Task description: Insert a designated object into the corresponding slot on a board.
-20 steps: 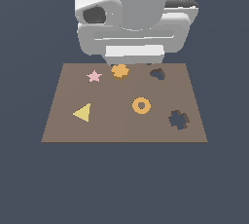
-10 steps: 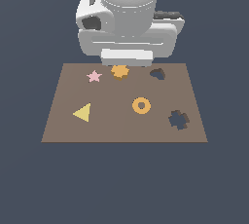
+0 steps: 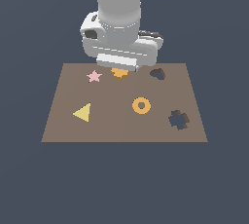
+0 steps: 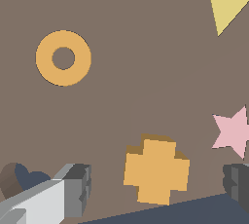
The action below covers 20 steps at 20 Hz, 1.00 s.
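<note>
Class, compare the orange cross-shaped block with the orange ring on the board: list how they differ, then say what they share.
The orange block is solid with a notched cross outline; the orange ring is round with a hole through its middle. The block lies between the open gripper's fingers, under the arm; the ring lies apart, in the open. The block shows visible side thickness; the ring looks flatter. Both are orange and rest on the brown board.

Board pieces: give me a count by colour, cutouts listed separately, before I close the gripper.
Orange: 2, the cross-shaped block and ring
Yellow: 1, the triangle
Pink: 1, the star
Dark cutouts: 2, cross-shaped slot and heart-shaped cutout
Total: 4 pieces, 2 cutouts
</note>
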Tool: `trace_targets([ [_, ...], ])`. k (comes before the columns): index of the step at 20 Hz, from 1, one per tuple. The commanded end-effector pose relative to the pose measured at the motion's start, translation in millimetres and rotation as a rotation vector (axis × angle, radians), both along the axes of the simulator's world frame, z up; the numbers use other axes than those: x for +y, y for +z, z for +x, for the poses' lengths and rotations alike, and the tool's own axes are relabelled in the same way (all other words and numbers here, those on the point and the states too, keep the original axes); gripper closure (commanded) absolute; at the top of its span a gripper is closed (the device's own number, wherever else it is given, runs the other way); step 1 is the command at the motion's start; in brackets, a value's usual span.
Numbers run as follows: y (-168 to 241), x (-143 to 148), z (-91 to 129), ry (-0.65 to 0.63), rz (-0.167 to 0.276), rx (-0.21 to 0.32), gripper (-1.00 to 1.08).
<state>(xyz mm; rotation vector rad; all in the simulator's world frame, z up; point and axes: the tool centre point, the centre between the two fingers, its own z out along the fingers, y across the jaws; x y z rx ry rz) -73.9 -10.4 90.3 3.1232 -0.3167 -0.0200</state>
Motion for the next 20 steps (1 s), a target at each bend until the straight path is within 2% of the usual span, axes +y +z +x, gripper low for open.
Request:
trace_targets([
  [1, -13.0, -2.7, -8.9, -0.038, -0.001, -0.005, -0.92],
  [9, -38.2, -6.4, -24.7, -0.108, -0.001, -0.013, -0.92],
  [20, -41.1, -6.0, -25.4, -0.113, 0.0, -0.013, -0.92],
])
